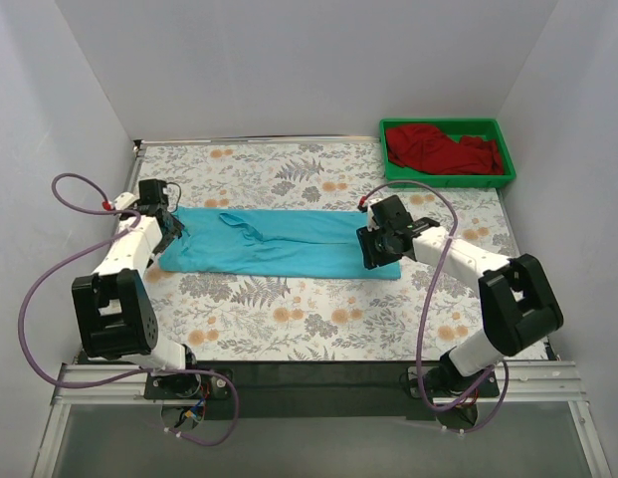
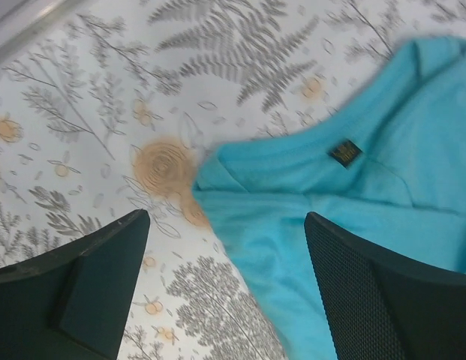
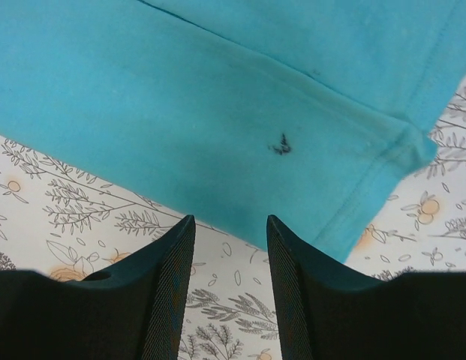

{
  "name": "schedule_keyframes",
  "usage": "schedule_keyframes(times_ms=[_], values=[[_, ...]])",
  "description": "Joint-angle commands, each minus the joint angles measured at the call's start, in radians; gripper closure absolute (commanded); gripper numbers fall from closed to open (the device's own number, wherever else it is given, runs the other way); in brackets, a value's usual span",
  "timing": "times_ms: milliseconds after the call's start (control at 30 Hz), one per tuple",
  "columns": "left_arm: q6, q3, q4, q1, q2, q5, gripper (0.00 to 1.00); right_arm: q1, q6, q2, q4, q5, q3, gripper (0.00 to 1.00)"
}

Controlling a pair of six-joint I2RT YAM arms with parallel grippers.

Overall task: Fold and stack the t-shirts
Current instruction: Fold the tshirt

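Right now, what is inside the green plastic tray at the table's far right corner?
The green plastic tray holds a crumpled dark red cloth t-shirt, filling most of it. The shirt covers the tray's floor, so anything lying beneath cannot be seen.

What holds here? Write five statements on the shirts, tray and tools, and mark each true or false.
1. The turquoise t-shirt lies as a long strip across the table. True.
2. The dark red t-shirt is stacked on the turquoise one. False: it lies bunched in the green tray.
3. The left tool is open by the collar end, holding nothing. True.
4. The right tool is clamped on the hem. False: its fingers stand apart and grip nothing.
5. The tray sits at the near left corner. False: it sits at the far right.
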Motion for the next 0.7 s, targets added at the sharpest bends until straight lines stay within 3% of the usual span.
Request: schedule_keyframes(times_ms=[0,167,533,667], values=[[0.008,0.005,-0.021,-0.085,-0.045,0.08,0.23,0.028,-0.04,0.061,-0.005,-0.008,0.062,0.57],[-0.033,0.003,-0.015,-0.182,0.018,0.103,0.26,0.048,-0.051,0.13,-0.015,-0.007,0.078,0.57],[-0.03,0.005,0.05,-0.158,0.21,0.046,0.28,0.053,-0.057,0.157,-0.02,0.028,0.001,0.58],[-0.036,0.037,0.027,-0.161,0.193,0.083,0.25,0.053,-0.057,0.143,-0.023,0.03,-0.016,0.58]])
